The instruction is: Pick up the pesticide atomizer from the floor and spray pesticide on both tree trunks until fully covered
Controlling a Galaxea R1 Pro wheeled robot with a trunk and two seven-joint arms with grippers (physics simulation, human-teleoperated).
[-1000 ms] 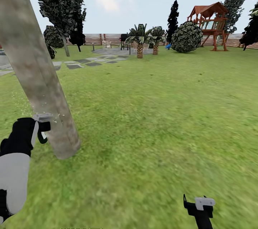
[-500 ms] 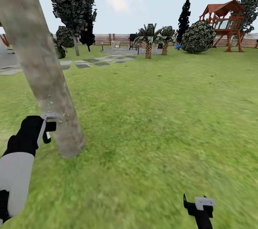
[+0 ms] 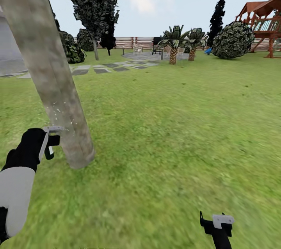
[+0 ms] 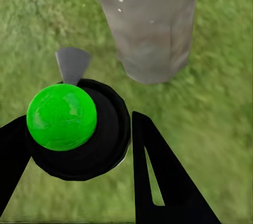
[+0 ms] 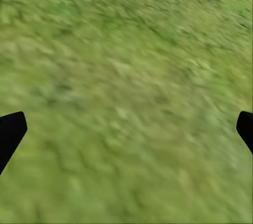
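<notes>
Left gripper [image 4: 79, 145]: jaws closed around the pesticide atomizer [image 4: 68, 124], its green-capped black body between the fingers.
Nozzle [image 3: 52, 128]: points at the tree trunk [image 3: 54, 93], just beside its lower part.
Trunk axis: near upright, leaning slightly, foot in the grass [image 3: 175, 124].
Pesticide [image 3: 58, 110]: few white specks low on the bark; upper trunk looks bare.
Right gripper [image 5: 126, 129]: jaws wide, empty, well apart from the trunk.
Nearer arm: left.

The left arm [image 3: 15, 194] has a white forearm shell and black wrist; both grippers, left [image 4: 79, 182] and right [image 3: 216, 223], have flat black triangular fingers
</notes>
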